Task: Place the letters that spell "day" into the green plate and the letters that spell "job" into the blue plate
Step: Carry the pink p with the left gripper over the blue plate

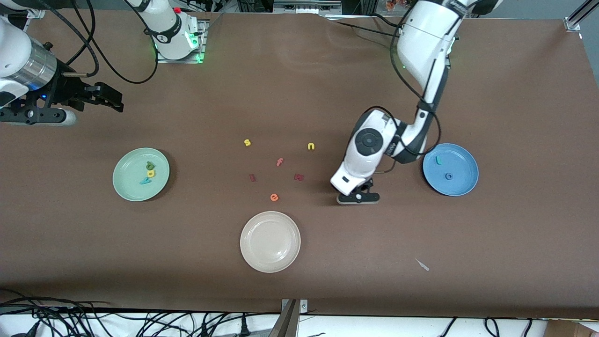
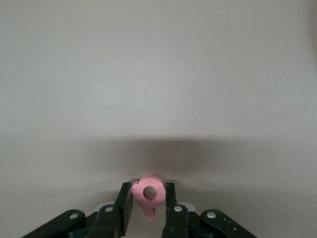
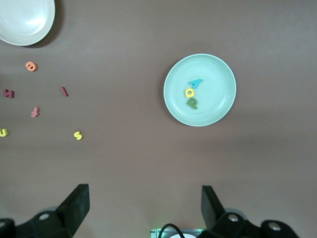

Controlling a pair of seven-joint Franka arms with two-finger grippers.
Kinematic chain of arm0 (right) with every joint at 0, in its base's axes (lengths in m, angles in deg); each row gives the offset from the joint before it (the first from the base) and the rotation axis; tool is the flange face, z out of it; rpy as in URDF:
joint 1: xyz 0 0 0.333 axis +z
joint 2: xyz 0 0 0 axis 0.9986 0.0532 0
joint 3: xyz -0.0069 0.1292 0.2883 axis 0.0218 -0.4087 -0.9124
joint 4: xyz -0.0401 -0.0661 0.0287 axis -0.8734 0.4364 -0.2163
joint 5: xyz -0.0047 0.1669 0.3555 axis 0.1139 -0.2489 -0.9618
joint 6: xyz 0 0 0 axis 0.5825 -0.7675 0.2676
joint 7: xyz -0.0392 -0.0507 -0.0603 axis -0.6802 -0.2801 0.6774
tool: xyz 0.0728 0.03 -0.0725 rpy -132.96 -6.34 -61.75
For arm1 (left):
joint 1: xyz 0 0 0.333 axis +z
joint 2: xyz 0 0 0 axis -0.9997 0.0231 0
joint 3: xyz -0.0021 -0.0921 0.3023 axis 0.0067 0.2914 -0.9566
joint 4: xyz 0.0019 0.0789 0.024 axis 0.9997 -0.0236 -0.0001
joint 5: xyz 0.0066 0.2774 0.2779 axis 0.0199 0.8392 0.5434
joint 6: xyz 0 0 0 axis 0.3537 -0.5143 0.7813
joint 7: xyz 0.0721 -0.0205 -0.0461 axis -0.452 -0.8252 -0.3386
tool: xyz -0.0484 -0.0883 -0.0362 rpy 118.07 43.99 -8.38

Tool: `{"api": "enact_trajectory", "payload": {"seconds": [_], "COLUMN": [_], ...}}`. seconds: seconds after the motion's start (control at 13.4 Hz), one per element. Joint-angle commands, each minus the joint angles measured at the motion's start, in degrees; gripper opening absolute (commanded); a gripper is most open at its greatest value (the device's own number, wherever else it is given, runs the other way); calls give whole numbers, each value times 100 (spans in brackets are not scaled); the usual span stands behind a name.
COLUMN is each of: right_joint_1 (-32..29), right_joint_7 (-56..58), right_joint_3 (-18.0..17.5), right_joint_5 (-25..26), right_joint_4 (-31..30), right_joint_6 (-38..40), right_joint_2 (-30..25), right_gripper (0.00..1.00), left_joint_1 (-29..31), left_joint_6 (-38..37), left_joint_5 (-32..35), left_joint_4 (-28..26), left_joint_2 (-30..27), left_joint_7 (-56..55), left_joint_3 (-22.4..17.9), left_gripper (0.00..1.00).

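My left gripper (image 2: 148, 199) is shut on the salmon "b" (image 2: 159, 195), which stands between its two fingers. In the front view that gripper (image 1: 358, 197) is low over the table, between the loose letters and the blue plate (image 1: 468, 185), and it hides the "b". The blue plate holds the teal "j" (image 1: 438, 160) and the blue "o" (image 1: 449, 176). The green plate (image 1: 125, 185) holds the green "d" (image 1: 150, 165), the yellow "a" (image 1: 150, 173) and the teal "y" (image 1: 145, 181). My right gripper (image 1: 100, 96) waits open, high over the right arm's end of the table.
Loose letters lie mid-table: yellow "s" (image 1: 247, 142), yellow "n" (image 1: 311, 146), salmon "f" (image 1: 280, 162), orange "e" (image 1: 274, 197) and two dark red pieces (image 1: 252, 178) (image 1: 299, 177). A cream-white plate (image 1: 270, 262) sits nearer the front camera. A small scrap (image 1: 422, 265) lies near the front edge.
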Motion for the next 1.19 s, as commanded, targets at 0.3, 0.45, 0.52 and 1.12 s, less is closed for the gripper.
{"api": "enact_trajectory", "payload": {"seconds": [0.3, 0.45, 0.52, 1.12], "right_joint_1": [36, 36, 36, 19], "right_joint_7": [-142, -142, -142, -142], "right_joint_3": [-17, -17, -8, 27], "right_joint_5": [40, 40, 40, 48], "right_joint_4": [-79, -88, -88, -88], "right_joint_6": [36, 62, 62, 27], "right_joint_2": [-85, -85, -85, -76], "right_gripper": [100, 100, 100, 100], "left_joint_1": [1315, 1728, 1930, 2794], "left_joint_6": [-959, -951, -951, -951], "left_joint_5": [132, 141, 184, 202], "left_joint_4": [-1116, -1671, -1900, -2965], "left_joint_2": [-1491, -1826, -1967, -2540], "left_joint_7": [1879, 2566, 2778, 4491], "left_joint_3": [327, 327, 327, -322], "left_gripper": [12, 12, 12, 28]}}
